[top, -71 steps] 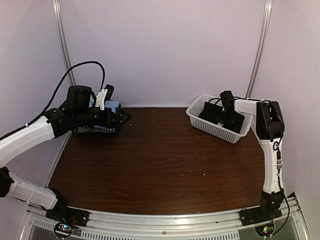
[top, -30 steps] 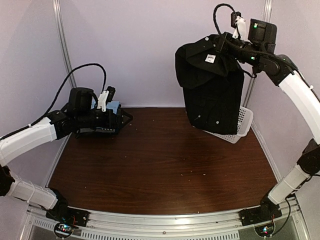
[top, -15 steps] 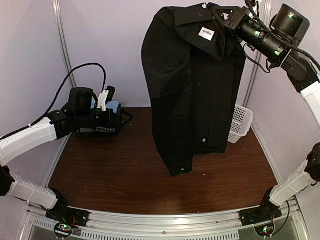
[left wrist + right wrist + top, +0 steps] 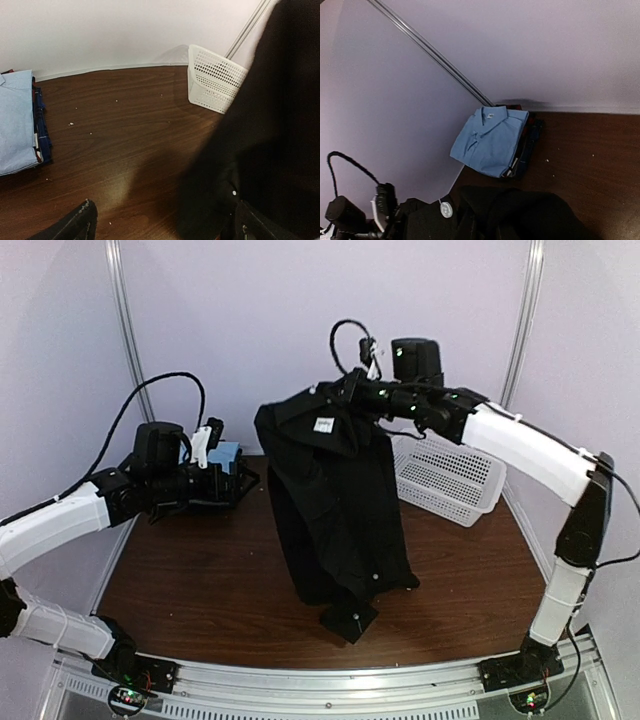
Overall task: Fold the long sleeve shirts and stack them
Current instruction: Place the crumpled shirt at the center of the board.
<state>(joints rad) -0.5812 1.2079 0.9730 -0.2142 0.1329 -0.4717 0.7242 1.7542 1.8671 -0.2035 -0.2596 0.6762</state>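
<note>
From above, the right end effector (image 4: 358,390) is clamped on the collar of the black shirt (image 4: 335,510). The shirt hangs at mid-counter (image 4: 200,580), its hem bunched on the wood. The white basket (image 4: 450,475) sits far right. The left end effector (image 4: 245,478) hovers far left.

The left wrist view shows its fingers (image 4: 82,222) spread wide and holding nothing.

The right wrist view shows the light blue shirt (image 4: 490,140) folded on top of dark folded shirts (image 4: 532,137) in the far left corner.

Left end effector (image 4: 240,478) gapes wide, low at far left; right end effector (image 4: 352,390) pinched closed, high at centre
</note>
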